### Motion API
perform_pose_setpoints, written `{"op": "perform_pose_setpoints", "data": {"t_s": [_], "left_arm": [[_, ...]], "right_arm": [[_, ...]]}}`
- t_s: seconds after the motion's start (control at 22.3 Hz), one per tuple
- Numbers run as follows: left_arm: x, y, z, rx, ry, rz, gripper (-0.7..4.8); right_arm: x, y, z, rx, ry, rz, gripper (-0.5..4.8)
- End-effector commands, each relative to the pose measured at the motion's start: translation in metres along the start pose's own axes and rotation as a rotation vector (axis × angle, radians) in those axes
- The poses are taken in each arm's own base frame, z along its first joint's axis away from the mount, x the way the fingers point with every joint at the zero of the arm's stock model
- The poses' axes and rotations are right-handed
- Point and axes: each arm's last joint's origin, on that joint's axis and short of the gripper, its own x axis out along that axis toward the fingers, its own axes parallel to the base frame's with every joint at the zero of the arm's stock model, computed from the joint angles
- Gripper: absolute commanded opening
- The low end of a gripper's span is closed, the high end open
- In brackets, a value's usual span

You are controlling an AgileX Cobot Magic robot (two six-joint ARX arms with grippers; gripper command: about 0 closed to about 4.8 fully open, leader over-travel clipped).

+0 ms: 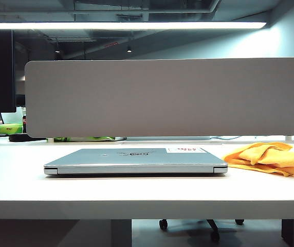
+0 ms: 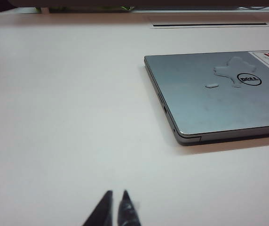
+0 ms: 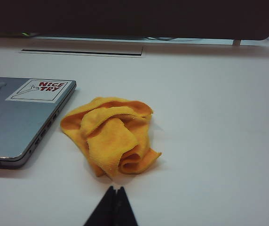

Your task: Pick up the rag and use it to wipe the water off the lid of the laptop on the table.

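Orange-yellow folded rag (image 3: 112,135) is lying untouched on the white surface (image 1: 13,180) just beside the closed silver laptop (image 1: 135,160), whose lid (image 2: 219,94) is showing pooled water (image 2: 231,70). Left fingers (image 2: 115,205) and right fingers (image 3: 114,200) are hovering pressed together, empty; everything is remaining undone.

White table (image 1: 23,180) bears laptop (image 1: 136,160) and rag (image 1: 268,158).

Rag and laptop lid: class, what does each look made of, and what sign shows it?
Rag: soft orange-yellow cloth, probably microfibre; fuzzy nap, loose folds.
Laptop lid: likely brushed silver-grey metal, perhaps painted plastic; smooth satin sheen, water pooling on it.
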Motion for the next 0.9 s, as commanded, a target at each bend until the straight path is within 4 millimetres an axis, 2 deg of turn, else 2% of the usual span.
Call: {"op": "perform_pose_setpoints", "data": {"t_s": [0.04, 0.31, 0.36, 0.4, 0.49, 0.58, 0.67, 0.72, 0.76, 0.81, 0.9], "left_arm": [[0.0, 0.0, 0.0, 0.007, 0.003, -0.007, 0.22], [-0.004, -0.001, 0.01, -0.109, -0.024, -0.017, 0.22], [-0.01, -0.003, 0.025, -0.241, -0.067, -0.063, 0.22], [-0.014, -0.004, 0.033, -0.282, -0.086, -0.098, 0.22], [-0.028, -0.011, 0.061, -0.268, -0.14, -0.253, 0.22], [-0.036, -0.014, 0.086, -0.233, -0.165, -0.331, 0.22], [-0.032, -0.014, 0.106, -0.193, -0.134, -0.359, 0.22], [-0.024, -0.013, 0.117, -0.169, -0.092, -0.386, 0.22], [-0.017, -0.012, 0.123, -0.152, -0.062, -0.409, 0.22], [-0.004, -0.011, 0.131, -0.157, -0.004, -0.446, 0.22], [0.009, -0.009, 0.135, -0.178, 0.048, -0.465, 0.22]], "right_arm": [[-0.001, 0.0, 0.004, 0.029, -0.022, 0.0, 0.1], [-0.007, -0.001, 0.024, 0.088, -0.077, -0.004, 0.08], [-0.014, -0.001, 0.039, 0.183, -0.101, 0.003, 0.04], [-0.02, -0.001, 0.051, 0.237, -0.109, 0.005, -0.05], [-0.039, -0.001, 0.084, 0.272, -0.094, 0.016, -0.05], [-0.052, 0.001, 0.115, 0.235, -0.001, 0.085, -0.05], [-0.05, 0.002, 0.143, 0.189, 0.118, 0.164, 0.03], [-0.038, 0.003, 0.163, 0.158, 0.209, 0.201, 0.58], [-0.031, 0.002, 0.173, 0.146, 0.247, 0.211, 1.0], [-0.009, 0.001, 0.191, 0.117, 0.325, 0.207, 2.08], [0.023, -0.001, 0.205, 0.084, 0.391, 0.17, 3.31]]}}
